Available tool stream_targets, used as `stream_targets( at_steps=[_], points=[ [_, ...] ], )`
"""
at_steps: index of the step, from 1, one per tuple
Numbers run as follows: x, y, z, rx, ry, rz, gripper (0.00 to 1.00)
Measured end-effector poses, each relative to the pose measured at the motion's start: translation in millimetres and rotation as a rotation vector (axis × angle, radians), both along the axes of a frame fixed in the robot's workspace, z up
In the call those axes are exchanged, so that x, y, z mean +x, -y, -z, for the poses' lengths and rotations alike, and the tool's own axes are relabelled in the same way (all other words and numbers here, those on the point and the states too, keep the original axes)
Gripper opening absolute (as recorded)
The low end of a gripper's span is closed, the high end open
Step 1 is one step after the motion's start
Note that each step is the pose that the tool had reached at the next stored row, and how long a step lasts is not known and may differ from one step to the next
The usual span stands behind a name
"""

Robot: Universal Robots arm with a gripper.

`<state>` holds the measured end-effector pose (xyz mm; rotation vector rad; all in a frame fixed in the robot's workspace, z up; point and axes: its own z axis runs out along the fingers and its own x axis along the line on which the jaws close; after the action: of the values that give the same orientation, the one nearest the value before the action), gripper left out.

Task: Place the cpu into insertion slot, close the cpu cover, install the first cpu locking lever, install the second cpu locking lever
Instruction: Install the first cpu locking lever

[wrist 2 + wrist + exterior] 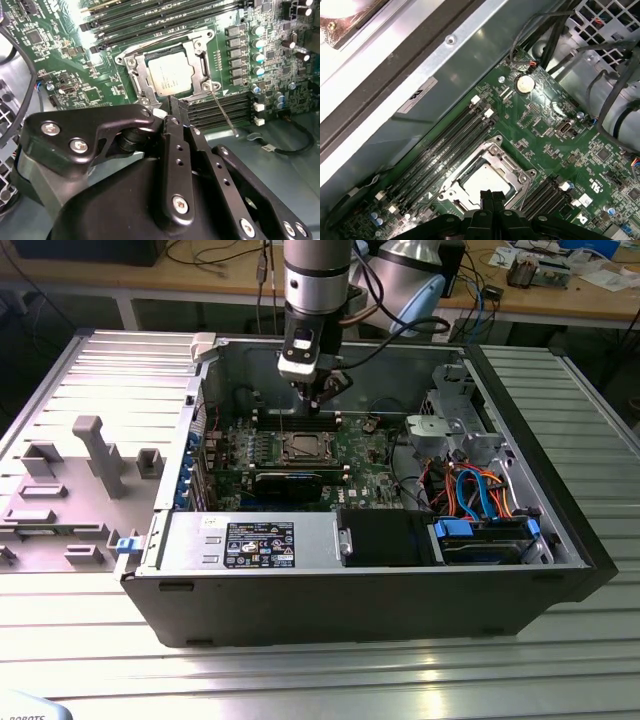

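We are holding the tool (490,197), narrow and empty, just above the cover (141,75) lying over the cpu (170,75). The loose lever (223,114) is probably needing a slow, steady push.

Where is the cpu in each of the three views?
Exterior view: the cpu sits mid-motherboard, on the near side of the end effector.
Second wrist view: the cpu is the silvery square framed by the cpu cover, just beyond the end effector's tip.
First wrist view: the cpu is a pale square partly hidden by the end effector.
Shared landmark: the long memory slots flanking the socket.
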<state>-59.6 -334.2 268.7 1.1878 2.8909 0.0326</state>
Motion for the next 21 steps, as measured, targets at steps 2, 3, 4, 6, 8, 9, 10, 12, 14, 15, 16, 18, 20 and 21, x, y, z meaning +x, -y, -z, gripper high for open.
stream_targets(
  at_steps=[2, 3, 4, 6, 8, 9, 10, 12, 14, 15, 16, 18, 20, 21],
  points=[
    [-0.8, 0.0, 0.2, -0.0001, 0.0007, -0.019, 0.11],
    [-0.8, 0.1, 0.5, 0.0, 0.0008, -0.036, 0.11],
    [-0.8, 0.1, 0.9, 0.0, 0.0008, -0.056, 0.11],
    [-0.8, 0.0, 1.7, 0.0, 0.0008, -0.092, 0.11],
    [-0.8, 0.1, 2.3, -0.0002, 0.0007, -0.152, 0.11],
    [-0.8, 0.0, 2.5, 0.0, 0.001, -0.157, 0.11],
    [-0.8, 0.0, 2.5, -0.0001, 0.0011, -0.16, 0.11],
    [-0.8, 0.0, 2.5, 0.0, 0.0012, -0.162, 0.11],
    [-0.8, 0.0, 2.5, 0.0001, 0.0012, -0.162, 0.11],
    [-0.8, 0.0, 2.5, 0.0, 0.0012, -0.162, 0.11],
    [-0.8, 0.0, 2.5, 0.0, 0.0012, -0.162, 0.11],
    [-0.8, 0.0, 2.5, 0.0, 0.0012, -0.162, 0.11],
    [-0.8, 0.0, 2.5, 0.0, 0.0013, -0.163, 0.11],
    [-0.8, 0.0, 2.5, 0.0, 0.0014, -0.163, 0.11]
  ],
)
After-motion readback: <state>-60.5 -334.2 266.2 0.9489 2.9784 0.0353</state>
